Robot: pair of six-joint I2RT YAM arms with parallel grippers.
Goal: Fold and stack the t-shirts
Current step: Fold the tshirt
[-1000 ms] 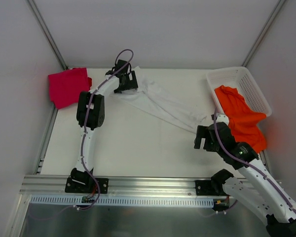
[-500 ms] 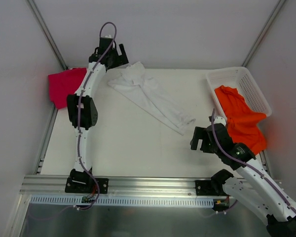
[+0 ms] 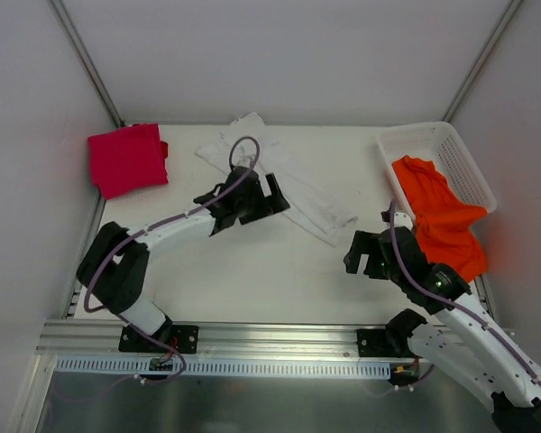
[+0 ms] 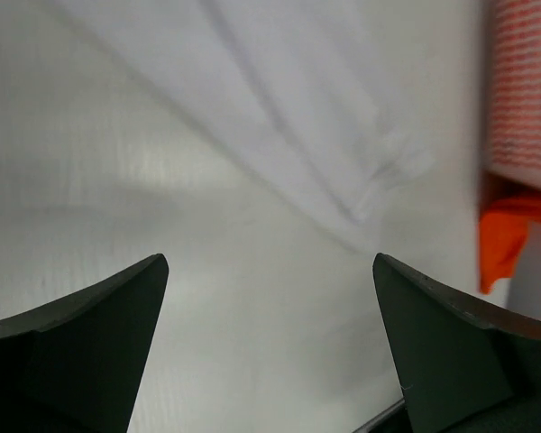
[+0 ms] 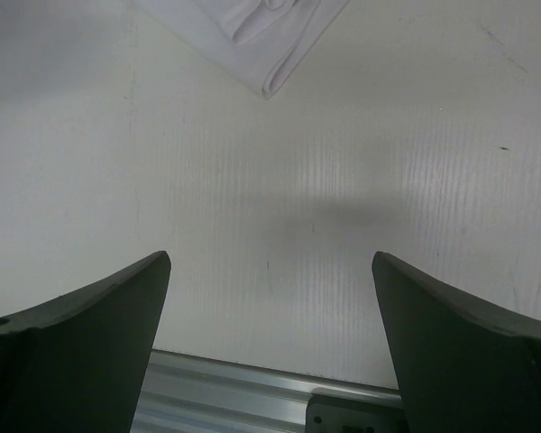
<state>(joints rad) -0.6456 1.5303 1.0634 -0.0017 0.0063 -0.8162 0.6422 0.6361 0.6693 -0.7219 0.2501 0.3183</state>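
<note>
The white t-shirt (image 3: 293, 185) lies as a long, narrow band slanting across the back middle of the table. Its end shows in the left wrist view (image 4: 298, 117), and its near corner in the right wrist view (image 5: 261, 36). A folded magenta-red t-shirt (image 3: 126, 158) sits at the back left. An orange t-shirt (image 3: 442, 216) spills out of the basket at the right and shows at the edge of the left wrist view (image 4: 509, 234). My left gripper (image 3: 278, 197) (image 4: 269, 266) hovers open beside the white band's near edge, with bare table between its fingers. The right gripper (image 3: 362, 257) (image 5: 270, 262) is open and empty just below the band's right end.
A white lattice basket (image 3: 460, 153) (image 4: 523, 90) stands at the back right. The aluminium rail (image 3: 252, 338) (image 5: 234, 397) runs along the near table edge. Grey walls close the left, back and right sides.
My left arm swung from the white shirt's far end, out to the back edge, then in to the table's middle beside the shirt. The shirt lies released and has shifted slightly. The right gripper edged left.
</note>
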